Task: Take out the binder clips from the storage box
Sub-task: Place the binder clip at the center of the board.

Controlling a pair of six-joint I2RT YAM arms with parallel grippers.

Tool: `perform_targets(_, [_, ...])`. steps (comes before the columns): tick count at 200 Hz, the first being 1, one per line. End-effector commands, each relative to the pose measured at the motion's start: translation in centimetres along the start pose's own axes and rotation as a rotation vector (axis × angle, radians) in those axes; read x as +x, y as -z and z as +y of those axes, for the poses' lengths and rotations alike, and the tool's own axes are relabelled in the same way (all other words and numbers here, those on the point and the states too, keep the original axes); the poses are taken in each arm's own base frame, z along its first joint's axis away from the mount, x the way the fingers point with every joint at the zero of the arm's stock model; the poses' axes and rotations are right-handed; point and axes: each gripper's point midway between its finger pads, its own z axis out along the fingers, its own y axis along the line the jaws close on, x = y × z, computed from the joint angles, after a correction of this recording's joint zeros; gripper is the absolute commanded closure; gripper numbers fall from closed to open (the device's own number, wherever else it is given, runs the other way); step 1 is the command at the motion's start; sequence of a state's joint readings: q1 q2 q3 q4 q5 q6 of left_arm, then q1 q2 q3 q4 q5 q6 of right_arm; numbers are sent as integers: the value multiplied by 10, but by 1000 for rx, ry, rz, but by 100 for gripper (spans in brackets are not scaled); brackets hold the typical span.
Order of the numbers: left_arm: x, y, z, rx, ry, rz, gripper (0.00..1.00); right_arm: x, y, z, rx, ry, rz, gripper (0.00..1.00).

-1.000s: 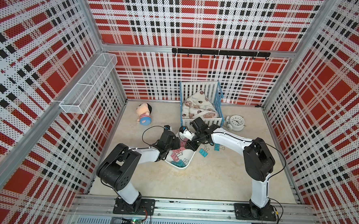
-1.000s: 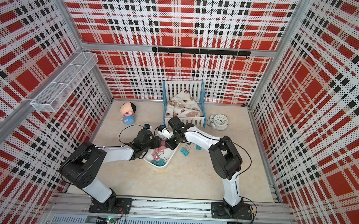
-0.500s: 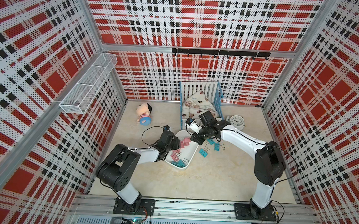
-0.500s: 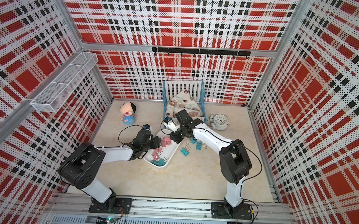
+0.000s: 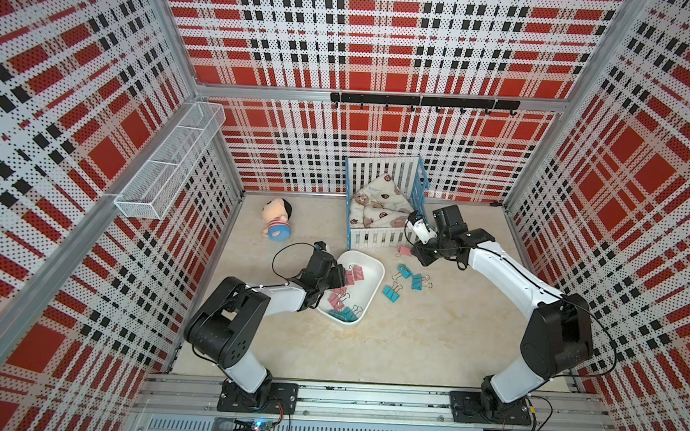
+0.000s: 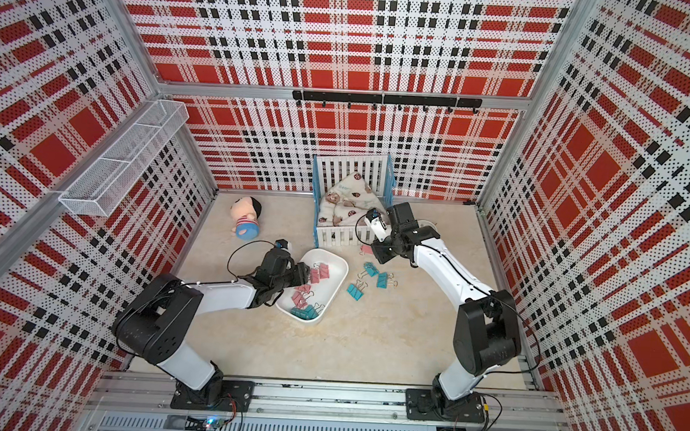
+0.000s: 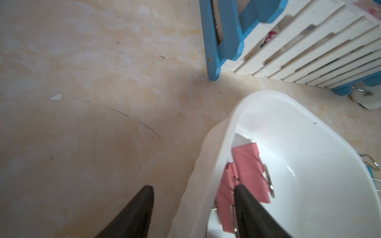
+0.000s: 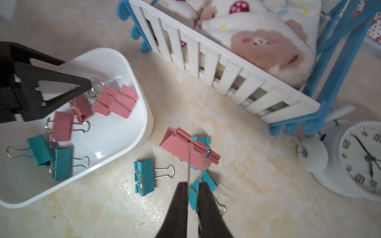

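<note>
The white storage box [image 5: 366, 284] [image 6: 333, 283] lies mid-table and holds several pink [image 8: 115, 101] and teal [image 8: 61, 163] binder clips. My left gripper [image 5: 338, 279] [image 7: 192, 187] is open and straddles the box's left wall. One finger is outside and the other is inside against a pink clip [image 7: 249, 171]. Right of the box, my right gripper [image 5: 414, 254] [image 8: 192, 185] is shut on the wire handle of a pink binder clip [image 8: 185, 147] [image 6: 366, 250]. That clip hangs above three teal clips [image 5: 404, 271] [image 8: 144, 177] lying on the table.
A white-and-blue crib [image 5: 380, 202] with a blanket stands just behind the right gripper. A white alarm clock [image 8: 360, 158] sits beside it. A doll [image 5: 277, 221] lies at the back left. A wire basket [image 5: 167, 166] and a hook rail [image 5: 422, 101] hang on the walls.
My right gripper has carried the pink clip rightward, from over the box to the table in front of the crib. The left arm has stayed put.
</note>
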State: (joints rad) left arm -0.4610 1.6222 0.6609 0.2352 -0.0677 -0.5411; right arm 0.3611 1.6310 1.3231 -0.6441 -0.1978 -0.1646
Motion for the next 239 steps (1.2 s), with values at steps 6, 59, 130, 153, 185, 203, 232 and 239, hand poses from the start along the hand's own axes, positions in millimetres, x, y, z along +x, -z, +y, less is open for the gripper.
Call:
perform_targets(6, [9, 1, 6, -6, -7, 26, 32, 17, 11, -22, 63, -57, 26, 95])
perform_targets(59, [11, -2, 6, -2, -8, 34, 32, 42, 16, -46, 103, -129, 57, 95])
perform_targets(130, [12, -7, 6, 4, -8, 41, 32, 64, 11, -63, 70, -217, 97, 95])
perform_targets(153, [14, -8, 7, 5, -6, 46, 32, 66, 4, -62, 38, -230, 103, 95])
perform_targets(185, [14, -9, 6, 6, -8, 48, 32, 70, -6, -62, 5, -245, 118, 95])
perform_targets(203, [14, -9, 6, 8, -7, 50, 32, 72, -11, -64, 0, -257, 124, 95])
perform_targets(232, [13, -10, 5, 9, -8, 50, 32, 79, -17, -69, -11, -285, 136, 95])
perform_targets(239, [13, -10, 5, 11, -8, 50, 32, 80, -18, -70, -18, -294, 134, 95])
